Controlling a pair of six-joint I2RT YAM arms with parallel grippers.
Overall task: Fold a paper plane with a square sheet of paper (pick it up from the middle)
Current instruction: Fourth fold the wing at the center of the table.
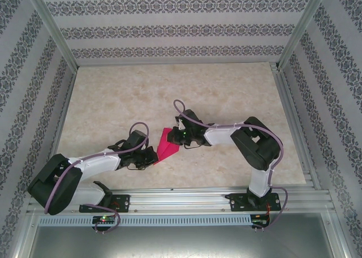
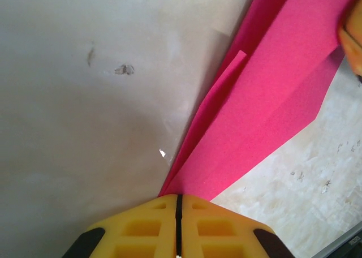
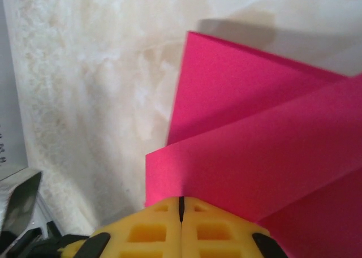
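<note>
- Near the middle of the table (image 1: 113, 94), the paper plane (image 1: 168, 145) sits between the two grippers, partly folded.
- The left gripper (image 1: 151, 156) reaches in low from the left, its arm stretched out. Its fingers are closed on the narrow pointed end of the paper.
- The right gripper (image 1: 179, 134) comes from the right with a bent elbow. Its fingers are pressed together on a folded layer.

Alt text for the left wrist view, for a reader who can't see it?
The left gripper, yellow fingers shut together at the bottom edge, pinches the narrow end of the folded pink paper. The paper fans up and rightward, layers showing, above the pale table.
</note>
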